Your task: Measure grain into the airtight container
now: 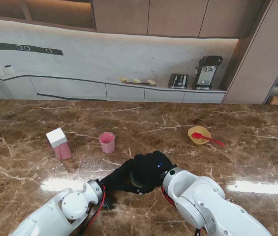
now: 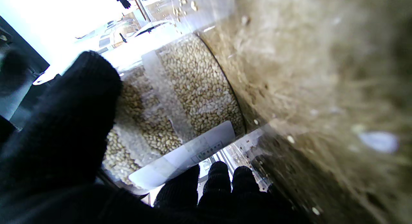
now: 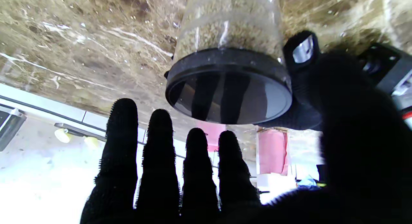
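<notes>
Frame centre: our left hand [image 1: 121, 178] grips jar [image 3: 227, 27]; right hand [image 1: 151, 169] fingers spread over lid [image 3: 229, 88]. We should brace jar, twist lid squarely.

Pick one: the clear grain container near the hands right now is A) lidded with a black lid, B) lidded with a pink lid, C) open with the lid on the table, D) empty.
A: the right wrist view shows a black lid seated on the clear container, which has grain inside, and the left hand wraps that container.
</notes>
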Robot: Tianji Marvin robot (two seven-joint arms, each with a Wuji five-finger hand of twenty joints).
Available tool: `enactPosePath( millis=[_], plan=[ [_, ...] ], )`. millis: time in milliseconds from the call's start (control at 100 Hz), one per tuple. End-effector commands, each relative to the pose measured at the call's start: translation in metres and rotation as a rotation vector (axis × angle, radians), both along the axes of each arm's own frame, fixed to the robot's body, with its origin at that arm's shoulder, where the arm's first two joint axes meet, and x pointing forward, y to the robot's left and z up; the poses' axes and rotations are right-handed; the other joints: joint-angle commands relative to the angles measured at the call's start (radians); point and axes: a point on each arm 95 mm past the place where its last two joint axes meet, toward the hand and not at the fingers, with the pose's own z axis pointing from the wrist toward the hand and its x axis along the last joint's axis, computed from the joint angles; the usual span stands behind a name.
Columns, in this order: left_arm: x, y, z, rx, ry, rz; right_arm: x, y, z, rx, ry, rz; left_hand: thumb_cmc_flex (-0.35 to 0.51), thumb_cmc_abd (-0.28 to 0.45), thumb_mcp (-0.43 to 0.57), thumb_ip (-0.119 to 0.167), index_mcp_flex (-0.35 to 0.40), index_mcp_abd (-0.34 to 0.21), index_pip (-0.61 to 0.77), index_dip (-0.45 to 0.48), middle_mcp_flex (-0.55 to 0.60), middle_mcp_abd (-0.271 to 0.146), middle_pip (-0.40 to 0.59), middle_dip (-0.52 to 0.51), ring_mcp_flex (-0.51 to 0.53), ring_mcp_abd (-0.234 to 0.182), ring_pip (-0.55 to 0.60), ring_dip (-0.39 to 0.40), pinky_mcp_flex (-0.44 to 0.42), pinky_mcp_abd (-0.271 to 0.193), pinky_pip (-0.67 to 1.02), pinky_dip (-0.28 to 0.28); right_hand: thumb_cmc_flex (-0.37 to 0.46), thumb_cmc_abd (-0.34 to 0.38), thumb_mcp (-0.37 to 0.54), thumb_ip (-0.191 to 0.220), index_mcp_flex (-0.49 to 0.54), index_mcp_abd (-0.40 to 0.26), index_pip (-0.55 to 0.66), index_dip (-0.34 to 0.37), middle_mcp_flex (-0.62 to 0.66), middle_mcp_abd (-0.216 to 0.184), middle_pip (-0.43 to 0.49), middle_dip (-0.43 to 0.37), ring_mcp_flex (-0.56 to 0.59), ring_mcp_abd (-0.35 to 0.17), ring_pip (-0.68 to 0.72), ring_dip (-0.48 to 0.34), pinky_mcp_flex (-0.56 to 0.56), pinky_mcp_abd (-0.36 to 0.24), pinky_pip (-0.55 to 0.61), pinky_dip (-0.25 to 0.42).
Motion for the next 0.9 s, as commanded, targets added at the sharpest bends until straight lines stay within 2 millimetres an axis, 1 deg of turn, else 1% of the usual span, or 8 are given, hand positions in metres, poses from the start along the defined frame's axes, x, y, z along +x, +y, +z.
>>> enactPosePath(
  millis=[0, 40, 150, 220, 390, 530, 660, 890],
  plan=[
    [-0.028, 0.016, -0.04, 0.083, 0.106, -0.001, 0.003, -0.001, -0.001, -0.041, -0.006, 0.006, 0.035, 0.13, 0.078, 0.07, 0.082, -0.065, 0.079, 0.003, -0.03, -0.003, -0.01, -0.007, -0.035, 0.17, -0.01, 0.003, 0.098, 0.405, 0.116, 0.021, 0.085, -0.029, -0.016, 0.018, -0.027, -0.006, -0.025, -0.012, -0.031, 0.018, -0.001, -0.018, -0.029, 0.015, -0.003, -0.026, -0.003, 0.019, -0.024, 0.021],
    [-0.028, 0.016, -0.04, 0.083, 0.106, -0.001, 0.003, -0.001, -0.003, -0.047, 0.01, 0.008, 0.035, 0.129, 0.078, 0.07, 0.083, -0.065, 0.079, 0.003, -0.03, -0.003, -0.01, -0.007, -0.035, 0.171, -0.01, 0.003, 0.098, 0.405, 0.116, 0.021, 0.116, -0.034, -0.005, 0.012, -0.019, -0.015, -0.022, -0.012, -0.025, 0.016, 0.006, -0.017, -0.017, 0.009, 0.006, -0.024, 0.007, 0.015, -0.022, 0.022],
    [-0.028, 0.016, -0.04, 0.083, 0.105, 0.001, 0.006, 0.0, -0.009, -0.059, 0.022, 0.014, 0.035, 0.13, 0.078, 0.071, 0.084, -0.065, 0.08, 0.004, -0.03, -0.003, -0.01, -0.007, -0.035, 0.169, -0.01, 0.003, 0.098, 0.405, 0.116, 0.021, 0.053, -0.185, 0.41, -0.055, 0.038, -0.041, 0.057, 0.01, 0.055, 0.001, 0.08, 0.019, 0.103, -0.041, 0.101, 0.052, 0.089, -0.02, 0.043, 0.049],
    [-0.028, 0.016, -0.04, 0.083, 0.105, 0.002, 0.007, 0.001, -0.013, -0.053, 0.006, 0.016, 0.035, 0.128, 0.078, 0.071, 0.084, -0.064, 0.08, 0.004, -0.03, -0.002, -0.009, -0.006, -0.035, 0.17, -0.009, 0.003, 0.098, 0.406, 0.116, 0.021, 0.041, -0.186, 0.455, -0.067, 0.098, -0.06, 0.134, 0.044, 0.143, -0.016, 0.146, 0.07, 0.192, -0.072, 0.182, 0.117, 0.155, -0.037, 0.109, 0.062],
    [-0.028, 0.016, -0.04, 0.083, 0.106, 0.001, 0.008, 0.005, -0.02, -0.027, -0.04, 0.007, 0.034, 0.13, 0.079, 0.071, 0.085, -0.064, 0.08, 0.004, -0.031, -0.001, -0.009, -0.005, -0.035, 0.17, -0.009, 0.004, 0.098, 0.407, 0.116, 0.021, -0.156, -0.083, 0.369, -0.077, 0.186, -0.029, 0.248, 0.112, 0.311, -0.043, 0.258, 0.17, 0.403, -0.112, 0.387, 0.237, 0.325, -0.076, 0.305, 0.068],
    [-0.028, 0.016, -0.04, 0.083, 0.106, 0.001, 0.006, 0.008, -0.025, -0.049, -0.078, -0.022, 0.035, 0.128, 0.078, 0.071, 0.085, -0.063, 0.081, 0.005, -0.03, -0.001, -0.008, -0.004, -0.035, 0.171, -0.009, 0.005, 0.098, 0.407, 0.116, 0.022, -0.308, 0.21, -0.007, -0.007, 0.178, -0.008, 0.241, 0.119, 0.38, -0.035, 0.28, 0.186, 0.495, -0.1, 0.463, 0.233, 0.414, -0.088, 0.436, 0.005],
    [-0.028, 0.016, -0.04, 0.082, 0.105, 0.003, 0.004, 0.007, -0.025, -0.069, -0.11, -0.034, 0.033, 0.128, 0.08, 0.071, 0.086, -0.064, 0.082, 0.005, -0.03, -0.001, -0.008, -0.003, -0.035, 0.172, -0.008, 0.006, 0.098, 0.407, 0.117, 0.023, -0.502, 0.248, 0.073, 0.031, 0.1, 0.002, 0.146, 0.073, 0.323, -0.035, 0.194, 0.129, 0.428, -0.064, 0.366, 0.193, 0.349, -0.058, 0.384, -0.026],
    [-0.028, 0.016, -0.04, 0.081, 0.104, 0.004, 0.0, 0.001, -0.006, -0.039, -0.113, -0.036, 0.031, 0.127, 0.084, 0.07, 0.085, -0.065, 0.083, 0.005, -0.031, -0.002, -0.008, -0.001, -0.035, 0.17, -0.008, 0.008, 0.097, 0.407, 0.118, 0.025, -0.364, 0.156, 0.066, 0.036, -0.021, 0.012, 0.006, 0.028, 0.055, -0.009, 0.019, 0.016, 0.06, -0.002, 0.021, 0.012, 0.044, 0.012, 0.088, -0.001]
  ],
)
